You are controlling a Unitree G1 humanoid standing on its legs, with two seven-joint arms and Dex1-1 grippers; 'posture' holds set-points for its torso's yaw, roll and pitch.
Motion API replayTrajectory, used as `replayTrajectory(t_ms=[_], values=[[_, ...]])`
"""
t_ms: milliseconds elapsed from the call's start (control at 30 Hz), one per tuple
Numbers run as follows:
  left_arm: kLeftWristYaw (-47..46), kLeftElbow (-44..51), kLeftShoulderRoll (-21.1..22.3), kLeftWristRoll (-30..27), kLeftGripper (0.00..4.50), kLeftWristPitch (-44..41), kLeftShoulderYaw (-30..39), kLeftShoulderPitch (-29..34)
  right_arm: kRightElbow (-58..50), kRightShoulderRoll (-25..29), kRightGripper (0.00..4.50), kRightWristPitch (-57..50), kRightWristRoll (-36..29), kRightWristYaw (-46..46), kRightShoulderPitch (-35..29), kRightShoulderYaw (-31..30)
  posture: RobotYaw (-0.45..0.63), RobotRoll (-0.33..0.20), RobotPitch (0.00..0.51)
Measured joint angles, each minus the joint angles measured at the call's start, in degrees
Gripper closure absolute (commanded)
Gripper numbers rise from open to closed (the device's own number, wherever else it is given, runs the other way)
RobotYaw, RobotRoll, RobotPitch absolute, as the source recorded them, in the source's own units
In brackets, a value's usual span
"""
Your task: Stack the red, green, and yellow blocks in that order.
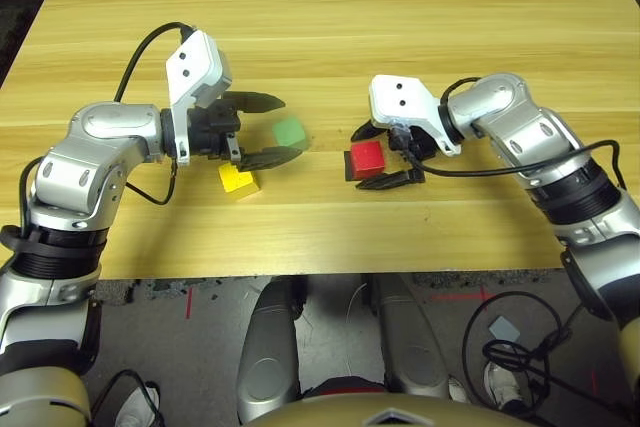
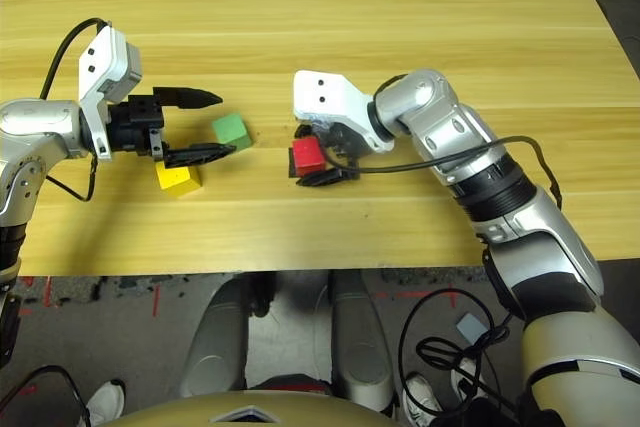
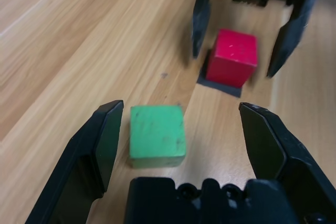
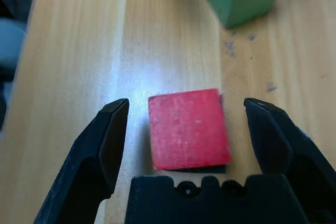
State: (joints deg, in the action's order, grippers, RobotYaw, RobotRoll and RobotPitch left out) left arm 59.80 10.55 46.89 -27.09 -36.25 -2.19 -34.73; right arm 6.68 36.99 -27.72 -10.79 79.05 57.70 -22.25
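1. Light wooden plank-grain counter (image 1: pixel 400 7) takes up most of the head views; bare wood across the far half, near edge runs across the lower part of the picture.
2. Grey speckled floor (image 1: pixel 440 317) below the counter edge, with red tape marks (image 1: pixel 188 299) and loose black cables (image 1: pixel 520 347) on the robot's right side.
3. Left arm, silver forearm with white wrist housing, comes in from the robot's left; left gripper (image 1: pixel 268 129) sits low over the counter, jaws wide open, holding nothing.
4. Right arm comes in from the robot's right; right gripper (image 1: pixel 385 155) also low over the counter, jaws wide open, one finger on each side of the red cube, gaps visible on both sides in the right wrist view, so nothing gripped.
5. Small matte bright red cube (image 1: pixel 366 156) sits near counter centre on a flat black square patch (image 3: pixel 220 85), which pokes out from under it.
6. Small matte pale green cube (image 1: pixel 288 131) sits on the wood between the open left jaws, closer to one finger but apart from it in the left wrist view; near the red cube, to its left, not touching.
7. Small matte bright yellow cube (image 1: pixel 238 180) lies on the counter beside the left gripper's nearer finger, nearer the counter edge than the green cube.
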Motion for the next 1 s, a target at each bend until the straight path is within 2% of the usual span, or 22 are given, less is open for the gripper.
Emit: replayTrajectory(t_ms=[133,233,500,800,1000], values=[[-1.56,1.22,0.28,1.08,0.00,-2.39,-0.34,-0.03,7.47,3.15,0.04,6.46,-1.29,5.44,6.28,4.91,0.29,-0.048,0.322],[-2.40,1.33,0.60,2.49,0.00,-3.44,-0.94,-0.26,11.37,5.25,0.04,9.10,-1.91,9.09,7.67,7.79,0.26,-0.045,0.318],[-2.58,0.67,-0.45,5.54,0.00,-3.97,-5.94,-3.13,12.95,6.91,0.04,10.12,-2.38,10.56,7.11,10.32,0.20,-0.028,0.315],[-2.73,-0.86,-2.22,9.21,0.00,-3.84,-9.43,-4.70,7.89,6.91,0.04,7.00,-3.41,7.25,4.19,11.79,0.17,-0.010,0.318],[-3.08,-1.53,-2.26,11.22,1.97,-4.66,-9.60,-4.71,6.50,6.91,0.00,5.76,-3.57,5.65,2.53,12.52,0.17,-0.005,0.320]])
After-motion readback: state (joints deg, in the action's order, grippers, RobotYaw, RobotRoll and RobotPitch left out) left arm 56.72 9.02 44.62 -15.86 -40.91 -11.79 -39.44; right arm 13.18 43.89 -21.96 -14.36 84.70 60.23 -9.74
